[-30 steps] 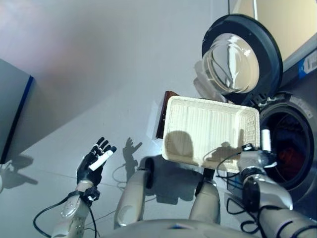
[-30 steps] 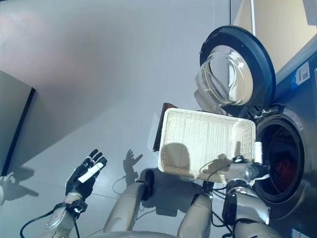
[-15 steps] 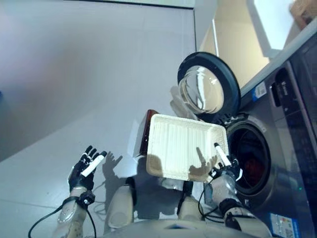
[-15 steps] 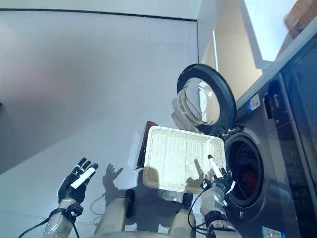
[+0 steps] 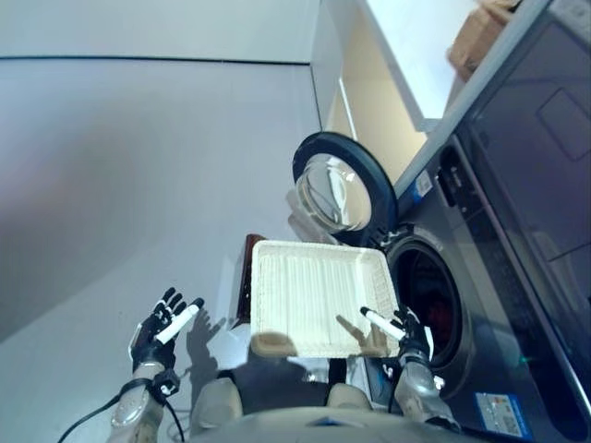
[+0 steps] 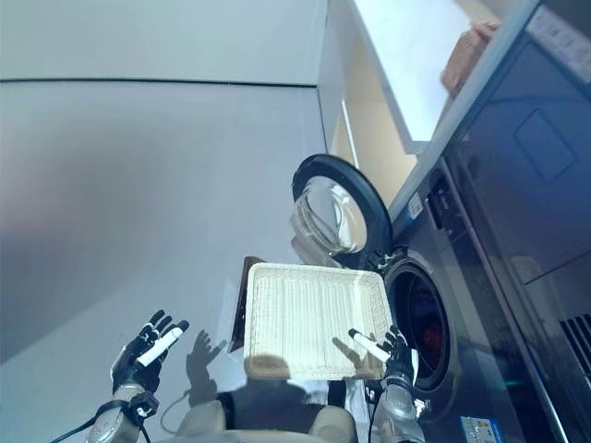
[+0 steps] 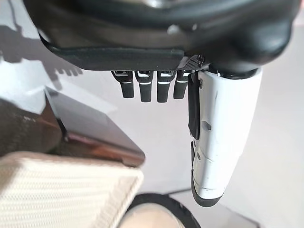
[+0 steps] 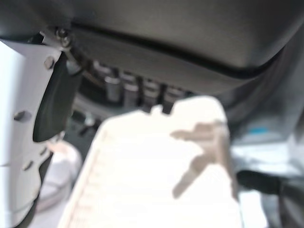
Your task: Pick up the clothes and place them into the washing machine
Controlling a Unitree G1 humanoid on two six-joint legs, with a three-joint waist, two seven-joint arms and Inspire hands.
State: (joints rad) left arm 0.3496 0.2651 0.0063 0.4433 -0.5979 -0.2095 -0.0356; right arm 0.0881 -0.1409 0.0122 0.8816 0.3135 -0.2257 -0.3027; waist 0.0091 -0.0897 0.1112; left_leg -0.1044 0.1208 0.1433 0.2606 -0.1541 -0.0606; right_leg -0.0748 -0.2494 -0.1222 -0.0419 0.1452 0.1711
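R hand (image 5: pixel 407 334) now out of drum, fingers straight, empty; L hand (image 5: pixel 159 320) open too. Basket (image 5: pixel 319 297) empty (red cloth (image 5: pixel 441 318) inside washer (image 5: pixel 434 305)): load done.

washing machine (image 5: pixel 480 277): 1 | white baskets (image 5: pixel 319 295) beside the machine's door: 1 | cardboard boxes (image 5: pixel 477 37) above the machine: 1 | robot hands seen: 2
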